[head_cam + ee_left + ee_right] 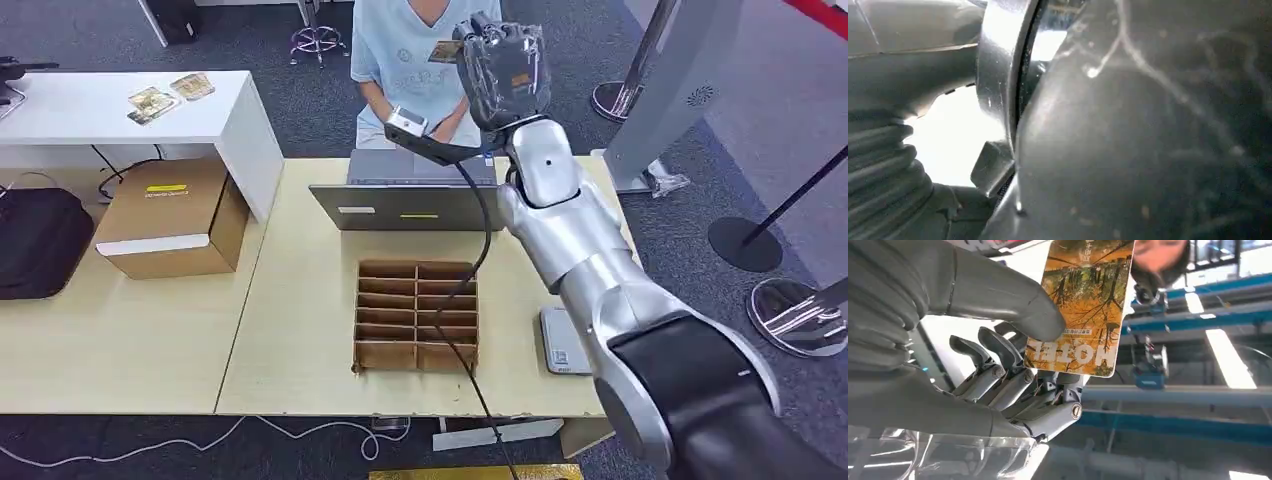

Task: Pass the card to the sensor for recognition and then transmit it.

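While the head view shows the right hand [505, 70] only from behind, raised at about 12 o'clock above the table [300, 330] and in front of a seated person [405, 50], the right wrist view shows its grip plainly. There the thick thumb presses the card [1083, 305] against the darker fingers [1013, 375], which are curled close together behind it, so the hand pinches the card by one end. The card's face carries an orange, tree-filled picture and the word HOTEL, seen upside down in that turned view. From the head camera just a small corner of the card [444, 51] peeks out at the hand's 9 o'clock side.

Below the hand, the head view shows a grey laptop [405, 195], and toward 6 o'clock from it a cardboard divider tray [415, 315]. A flat grey sensor pad [562, 340] lies at the tray's 3 o'clock, beside the silver arm. A cardboard box [175, 215] sits at the tray's 10 o'clock, with a black bag [40, 240] at 9 o'clock from the box. Two more cards [170, 95] lie on a white desk [120, 110] at about 10 o'clock in the scene.

The left wrist view is blurred and close; how the left hand's fingers lie cannot be told.
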Controlling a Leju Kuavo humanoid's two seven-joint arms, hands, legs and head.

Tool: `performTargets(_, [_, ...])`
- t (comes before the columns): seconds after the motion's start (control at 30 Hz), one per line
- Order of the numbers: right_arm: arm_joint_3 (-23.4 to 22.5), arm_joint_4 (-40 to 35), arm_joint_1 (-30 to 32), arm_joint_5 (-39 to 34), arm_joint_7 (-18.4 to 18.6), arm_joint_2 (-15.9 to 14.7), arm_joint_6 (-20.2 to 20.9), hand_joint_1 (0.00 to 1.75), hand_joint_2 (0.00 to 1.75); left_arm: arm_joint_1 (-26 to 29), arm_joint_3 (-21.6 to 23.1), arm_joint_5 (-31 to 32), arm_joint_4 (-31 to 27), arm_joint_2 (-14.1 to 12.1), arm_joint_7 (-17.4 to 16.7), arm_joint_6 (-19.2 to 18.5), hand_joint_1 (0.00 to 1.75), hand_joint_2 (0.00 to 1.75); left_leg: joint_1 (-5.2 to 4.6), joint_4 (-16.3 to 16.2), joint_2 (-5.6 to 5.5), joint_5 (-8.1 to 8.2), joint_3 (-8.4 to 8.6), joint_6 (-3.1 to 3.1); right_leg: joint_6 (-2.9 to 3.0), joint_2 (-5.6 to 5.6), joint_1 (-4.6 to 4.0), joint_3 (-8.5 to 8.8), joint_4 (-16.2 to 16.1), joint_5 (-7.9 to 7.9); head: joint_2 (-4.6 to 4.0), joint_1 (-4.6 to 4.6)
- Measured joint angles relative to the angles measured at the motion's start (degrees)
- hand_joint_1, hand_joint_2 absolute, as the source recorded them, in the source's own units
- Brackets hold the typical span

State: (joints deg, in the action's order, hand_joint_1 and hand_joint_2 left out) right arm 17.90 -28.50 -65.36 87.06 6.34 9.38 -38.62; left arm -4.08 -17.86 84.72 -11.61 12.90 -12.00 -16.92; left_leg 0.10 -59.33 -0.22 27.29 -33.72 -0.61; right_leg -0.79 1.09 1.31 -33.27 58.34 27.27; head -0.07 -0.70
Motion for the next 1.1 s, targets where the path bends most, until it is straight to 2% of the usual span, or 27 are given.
performTargets(0.7, [-1.01, 4.07, -1.37, -0.31, 0.26, -1.64, 0.20, 1.75, 1.75, 0.11, -0.46, -1.01, 0.00, 0.26, -0.31, 0.61, 0.00, 1.75, 0.00, 0.00, 0.02, 0.00, -0.01, 0.00, 0.00, -0.01, 0.00, -0.01, -0.01, 0.00, 0.00, 0.00])
performTargets(0.9, [-1.44, 5.25, -2.47, 1.11, 0.88, -3.10, 0.90, 1.75, 1.75, 0.68, -1.72, -3.19, 0.00, 0.48, -1.35, 2.69, 0.00, 1.75, -0.01, -0.01, 0.04, 0.01, 0.00, 0.00, 0.00, -0.02, 0.00, -0.01, -0.03, 0.00, 0.00, -0.02])
performTargets(1.1, [-1.47, 6.41, -2.89, 2.47, 0.44, -5.66, 1.51, 1.75, 1.75, 0.92, -2.14, -1.36, 0.00, 0.48, 0.22, 2.89, 0.00, 1.75, -0.01, -0.02, 0.01, 0.00, -0.02, 0.00, -0.01, 0.00, 0.00, 0.00, -0.03, -0.01, 0.00, -0.02])
